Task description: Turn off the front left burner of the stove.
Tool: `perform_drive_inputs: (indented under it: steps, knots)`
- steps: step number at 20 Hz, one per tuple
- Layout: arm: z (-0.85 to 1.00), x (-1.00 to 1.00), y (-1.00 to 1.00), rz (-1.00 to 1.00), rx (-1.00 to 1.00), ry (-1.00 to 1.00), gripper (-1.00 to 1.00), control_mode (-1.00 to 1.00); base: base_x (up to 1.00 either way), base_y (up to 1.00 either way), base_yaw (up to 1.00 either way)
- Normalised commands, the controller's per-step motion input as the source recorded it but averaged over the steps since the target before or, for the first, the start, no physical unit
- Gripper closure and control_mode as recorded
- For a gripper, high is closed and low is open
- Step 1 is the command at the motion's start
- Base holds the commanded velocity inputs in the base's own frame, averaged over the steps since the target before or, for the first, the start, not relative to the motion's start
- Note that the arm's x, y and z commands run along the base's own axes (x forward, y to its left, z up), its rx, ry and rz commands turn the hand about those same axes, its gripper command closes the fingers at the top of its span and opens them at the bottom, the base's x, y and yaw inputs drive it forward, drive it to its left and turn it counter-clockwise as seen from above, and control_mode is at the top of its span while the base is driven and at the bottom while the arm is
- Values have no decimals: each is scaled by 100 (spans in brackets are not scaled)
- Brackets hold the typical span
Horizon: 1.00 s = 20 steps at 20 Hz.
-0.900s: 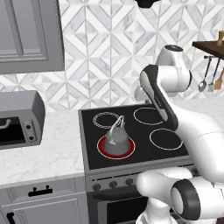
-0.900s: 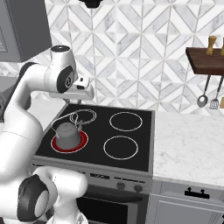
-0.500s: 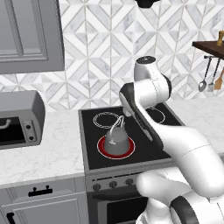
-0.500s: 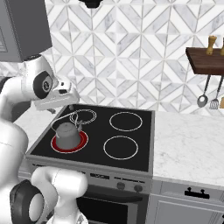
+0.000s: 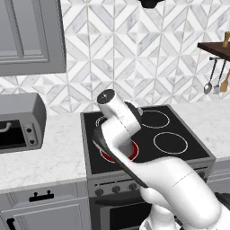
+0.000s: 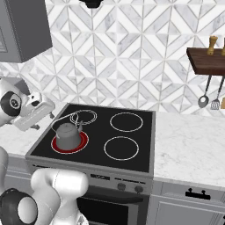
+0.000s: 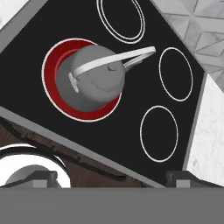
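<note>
The stove (image 6: pixel 94 151) sits between marble counters, its front left burner (image 7: pixel 81 81) glowing red under a grey kettle (image 6: pixel 69 135). The arm looks to be on the approach: the gripper (image 6: pixel 35 115) hangs above the stove's left edge, so next it must drop to the kettle's handle. The fingers hold nothing; whether they are apart I cannot tell.

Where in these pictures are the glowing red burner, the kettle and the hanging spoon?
Front left burner (image 7: pixel 51 59), hand view: bare red rim.
Kettle (image 6: pixel 68 132), right base view: grey body.
Spoon (image 6: pixel 203 101), right base view: its bowl.
</note>
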Motion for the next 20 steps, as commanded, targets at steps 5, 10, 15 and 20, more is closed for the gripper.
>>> perform_drive_inputs:
  steps: [5,10,15,20]
  knots:
    - [0,0,0,0,0,0,-100,-100,0,0,0]
    - [-18,0,44,7,-20,3,-100,-100,0,0,0]
    - [-25,-5,60,16,-29,7,-100,-100,0,0,0]
    - [-23,-15,54,15,-23,2,-100,-100,0,0,0]
